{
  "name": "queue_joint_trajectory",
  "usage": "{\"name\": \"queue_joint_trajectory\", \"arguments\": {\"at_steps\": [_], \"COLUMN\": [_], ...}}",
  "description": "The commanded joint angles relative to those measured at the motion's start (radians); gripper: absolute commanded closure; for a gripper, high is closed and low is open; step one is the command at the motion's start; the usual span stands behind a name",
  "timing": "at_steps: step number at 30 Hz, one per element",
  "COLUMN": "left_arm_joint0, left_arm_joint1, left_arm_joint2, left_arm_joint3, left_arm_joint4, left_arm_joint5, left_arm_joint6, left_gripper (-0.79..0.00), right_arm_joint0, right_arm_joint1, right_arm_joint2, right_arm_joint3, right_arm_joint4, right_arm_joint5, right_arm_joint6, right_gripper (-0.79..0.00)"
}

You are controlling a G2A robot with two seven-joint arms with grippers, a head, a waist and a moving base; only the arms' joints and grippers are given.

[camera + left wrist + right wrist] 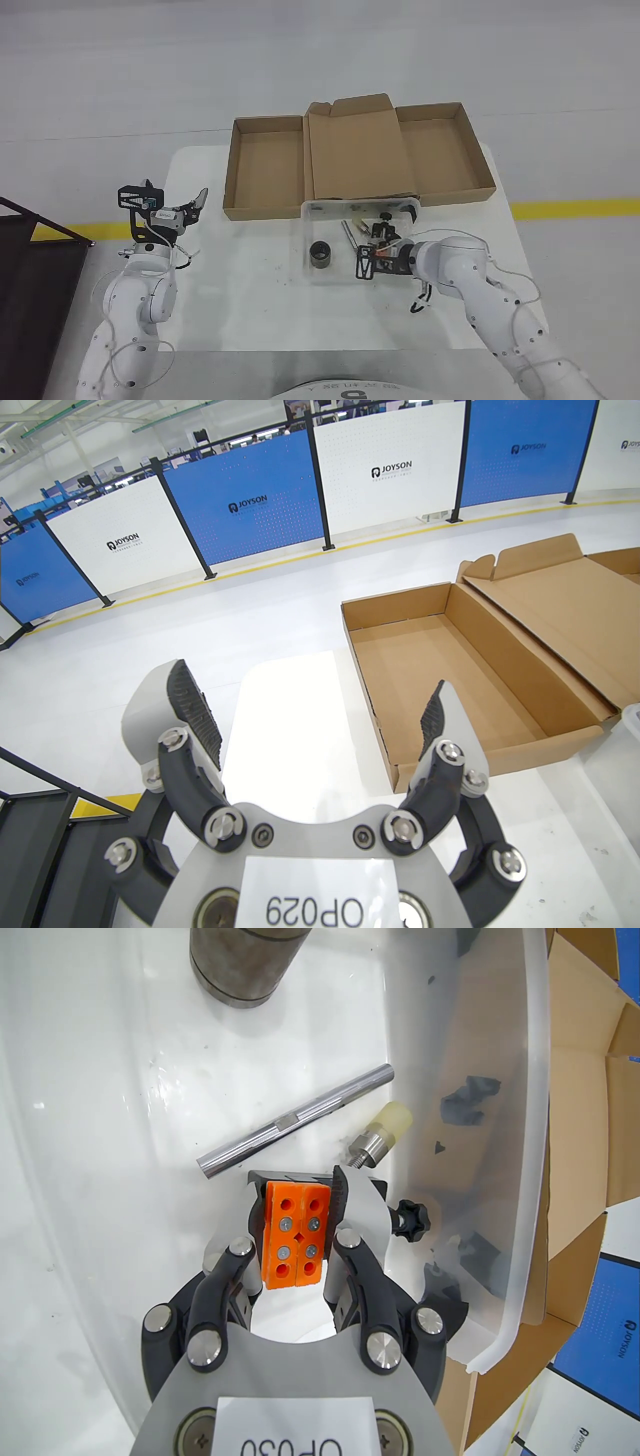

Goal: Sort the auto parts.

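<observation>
Right wrist view tells you sorting's barely begun: right gripper [298, 1188] pinches the orange block [295, 1238] inside the clear bin [530, 1128], w/ rod [295, 1120], cylinder [245, 963] & knob [412, 1220] beside it, all apparently left to go to the cardboard box [265, 170], while left gripper [310, 680] hangs spread wide over the tabletop [285, 710] edge.

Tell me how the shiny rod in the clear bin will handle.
Round and lying flat on the smooth floor of the bin, the rod would probably roll if nudged. Its polished surface looks slippery to grip. It seems metal, so likely stiff and heavy for its size.
</observation>
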Motion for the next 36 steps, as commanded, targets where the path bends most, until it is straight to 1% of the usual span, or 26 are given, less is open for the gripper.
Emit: {"name": "queue_joint_trajectory", "arguments": {"at_steps": [1,2,4,7,10,15,21,25,30,31,32,34,36], "left_arm_joint0": [0.000,0.000,0.000,0.000,0.000,0.000,0.000,0.000,0.000,0.000,0.000,0.000,0.000], "left_arm_joint1": [0.000,0.000,0.000,0.000,0.000,0.000,0.000,0.000,0.000,0.000,0.000,0.000,0.000], "left_arm_joint2": [0.000,0.000,0.000,0.000,0.000,0.000,0.000,0.000,0.000,0.000,0.000,0.000,0.000], "left_arm_joint3": [0.000,0.000,0.000,0.000,0.000,0.000,0.000,0.000,0.000,0.000,0.000,0.000,0.000], "left_arm_joint4": [0.000,0.000,0.000,0.000,0.000,0.000,0.000,0.000,0.000,0.000,0.000,0.000,0.000], "left_arm_joint5": [0.000,0.000,0.000,0.000,0.000,0.000,0.000,0.000,0.000,0.000,0.000,0.000,0.000], "left_arm_joint6": [0.000,0.000,0.000,0.000,0.000,0.000,0.000,0.000,0.000,0.000,0.000,0.000,0.000], "left_gripper": [-0.785,-0.785,-0.785,-0.785,-0.785,-0.785,-0.785,-0.785,-0.785,-0.785,-0.785,-0.785,-0.785], "right_arm_joint0": [0.005,0.007,0.012,0.018,0.012,-0.026,-0.067,-0.084,-0.101,-0.102,-0.099,-0.080,-0.030], "right_arm_joint1": [0.000,-0.001,-0.001,0.000,0.005,0.019,0.034,0.042,0.055,0.057,0.057,0.057,0.055], "right_arm_joint2": [-0.005,-0.007,-0.010,-0.007,0.018,0.095,0.179,0.249,0.391,0.417,0.438,0.445,0.433], "right_arm_joint3": [0.002,0.003,0.006,0.002,-0.024,-0.069,-0.085,-0.076,-0.057,-0.053,-0.054,-0.045,-0.009], "right_arm_joint4": [0.001,0.003,0.007,0.018,0.043,0.084,0.127,0.212,0.373,0.390,0.395,0.422,0.462], "right_arm_joint5": [0.004,0.005,0.006,0.012,0.013,0.003,0.000,-0.002,-0.061,-0.051,-0.016,0.031,0.062], "right_arm_joint6": [0.008,0.010,0.014,0.001,-0.052,-0.191,-0.364,-0.491,-0.638,-0.640,-0.624,-0.581,-0.526], "right_gripper": [-0.200,-0.175,0.000,0.000,0.000,0.000,0.000,0.000,0.000,0.000,0.000,0.000,0.000]}}
